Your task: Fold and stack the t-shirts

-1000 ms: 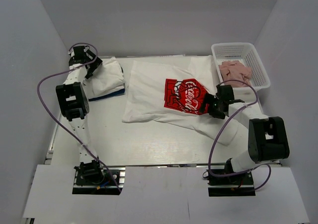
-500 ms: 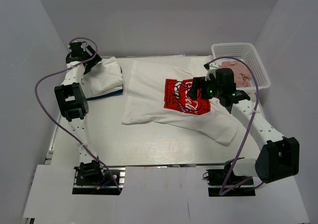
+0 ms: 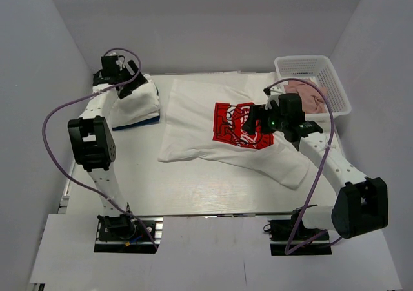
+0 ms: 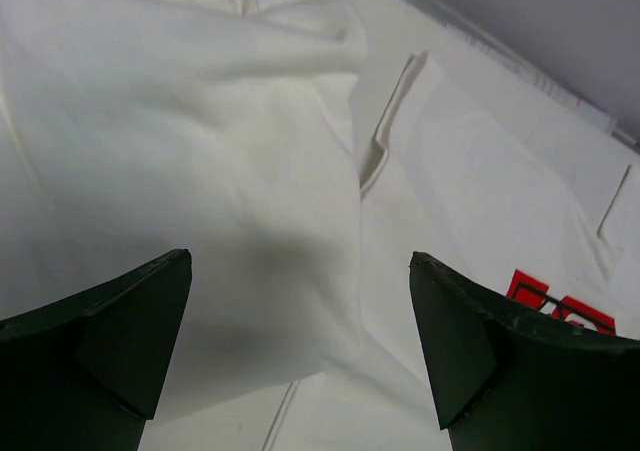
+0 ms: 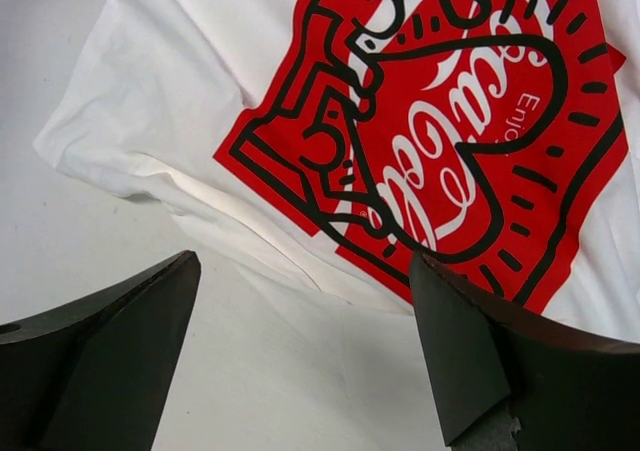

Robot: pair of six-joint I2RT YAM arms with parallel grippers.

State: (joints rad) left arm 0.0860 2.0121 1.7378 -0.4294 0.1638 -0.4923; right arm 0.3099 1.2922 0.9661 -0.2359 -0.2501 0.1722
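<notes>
**One shirt lies unfolded, both grippers are wide and empty: where the fold could fail**

The white table [image 3: 193, 188] gives cloth little friction, judging by its smooth surface. A one-sided pull could drag the whole garment instead of folding it.

The large white cotton t-shirt with the red square chest print [image 3: 190, 120] lies spread, print up, across the middle of the table. Its hem is towards the left and one sleeve trails towards the near right. It is already rumpled along its near edge. If a fold starts without both layers pinched, only the top layer would likely lift, leaving a skewed, lumpy fold.

The folded white t-shirt bundle [image 3: 137, 104] sits at the far left of the table with a dark blue layer [image 3: 139, 124] showing beneath it, just beside the spread shirt's hem. A low sweep by the arm above it could snag a loose flap and undo the stack.

The white plastic mesh basket [image 3: 335, 84] holding pink cloth [image 3: 308, 92] stands at the far right corner, close enough for a swinging right elbow to knock.

The left gripper [image 4: 300, 261] hovers over the bundle, jaws fully apart, holding nothing. The right gripper [image 5: 303, 261] hangs over the print, equally wide and empty. If it descends there, it may bunch the mid-panel fabric rather than catch an edge or corner.
</notes>
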